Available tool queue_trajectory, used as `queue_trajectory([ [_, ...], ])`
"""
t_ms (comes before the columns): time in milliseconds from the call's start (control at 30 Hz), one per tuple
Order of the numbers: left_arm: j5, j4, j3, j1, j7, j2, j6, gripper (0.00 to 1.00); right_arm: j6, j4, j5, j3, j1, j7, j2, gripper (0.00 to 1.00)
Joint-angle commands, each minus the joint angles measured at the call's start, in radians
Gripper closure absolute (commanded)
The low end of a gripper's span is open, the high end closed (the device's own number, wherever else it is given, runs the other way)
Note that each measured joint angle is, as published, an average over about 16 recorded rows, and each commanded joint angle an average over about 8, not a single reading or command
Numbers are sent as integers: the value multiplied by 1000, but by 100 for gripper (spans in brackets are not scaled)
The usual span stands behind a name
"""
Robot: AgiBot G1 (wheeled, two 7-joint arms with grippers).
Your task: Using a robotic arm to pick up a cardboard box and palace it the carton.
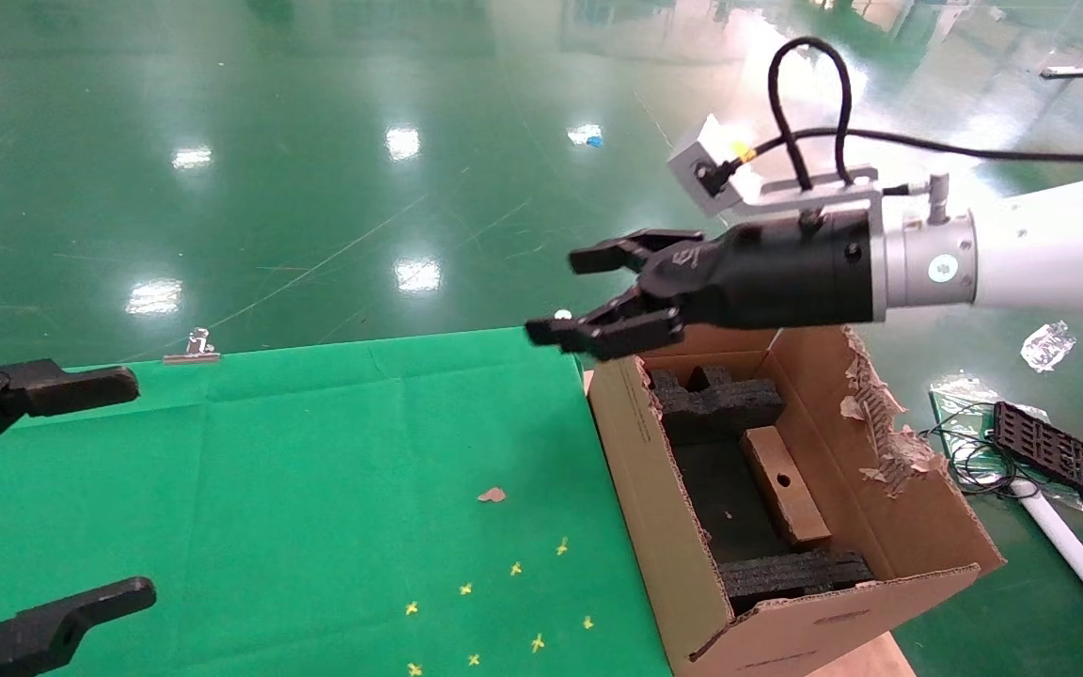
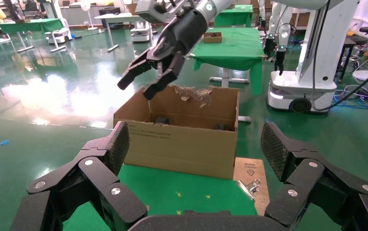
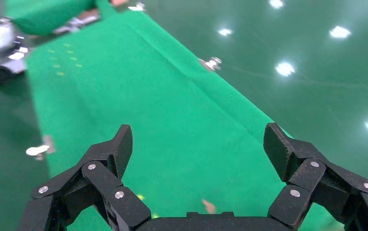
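The carton (image 1: 640, 498) stands at the right end of the green table, its flaps open and its right flap torn. Inside, the small reddish-brown cardboard box (image 1: 786, 484) lies between black foam inserts (image 1: 725, 404), its round hole facing up. The white robotic arm (image 1: 1049, 249) comes in from the right. Its right gripper (image 1: 568, 294) hangs open and empty above the carton's far-left corner, apart from the box. In the right wrist view that gripper (image 3: 199, 139) has only green cloth below it. My left gripper (image 1: 128, 489) is parked open at the table's left edge, facing the carton (image 2: 182, 144).
A metal clip (image 1: 192, 346) sits on the table's far edge. A brown scrap (image 1: 492, 495) and several yellow marks (image 1: 513, 568) lie on the cloth. A black tray with cables (image 1: 1054, 456) and a white rail (image 1: 1082, 564) lie on the floor to the right.
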Motion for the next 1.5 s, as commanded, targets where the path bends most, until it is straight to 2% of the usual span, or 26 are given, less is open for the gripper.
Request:
queue_trajectory([
  [33,0,0,0,0,0,0,0,0,-9,32,15,43,-41,-14,1,0],
  [967,-1,0,1,0,1,-1,-1,0,-131,459,208,610,-583,-195,20,0],
  [1167,-1,0,1,0,1,-1,-1,0,-141,493,225,656,-630,-207,22,0],
  [1500,-1,0,1,0,1,-1,-1,0,-137,477,219,635,-608,-202,22,0],
])
